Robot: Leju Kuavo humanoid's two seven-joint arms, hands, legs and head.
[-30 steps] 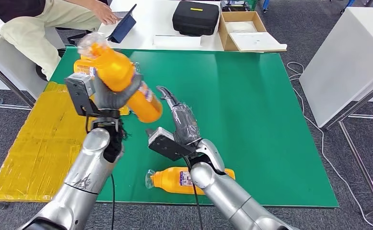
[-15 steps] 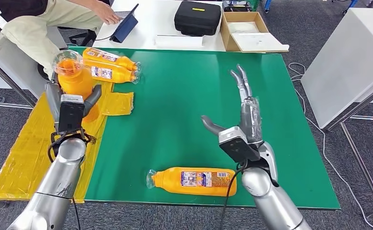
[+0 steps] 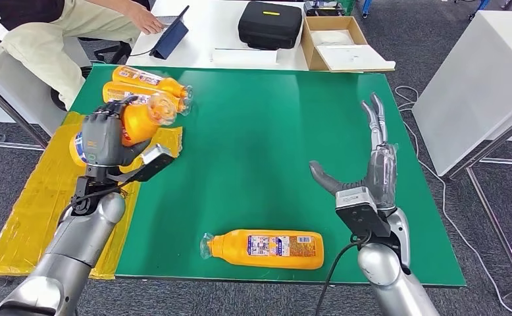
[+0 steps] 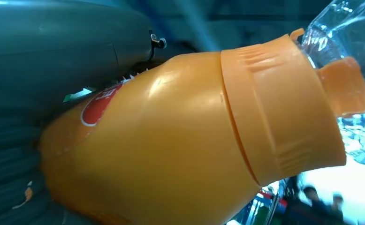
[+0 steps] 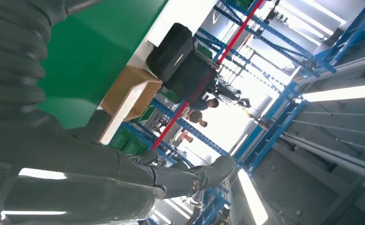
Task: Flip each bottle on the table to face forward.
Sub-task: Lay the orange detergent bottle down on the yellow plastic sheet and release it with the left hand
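Here the left hand (image 3: 105, 137) has its fingers clamped round an orange bottle (image 3: 131, 122), held above the table's (image 3: 273, 131) left edge with its clear-wrapped cap end toward the two bottles (image 3: 149, 84) lying at the far left corner. The right hand (image 3: 368, 168) is raised over the table's right side, fingers straight and apart, holding nothing. A fourth bottle (image 3: 266, 248) lies on its side at the near edge.
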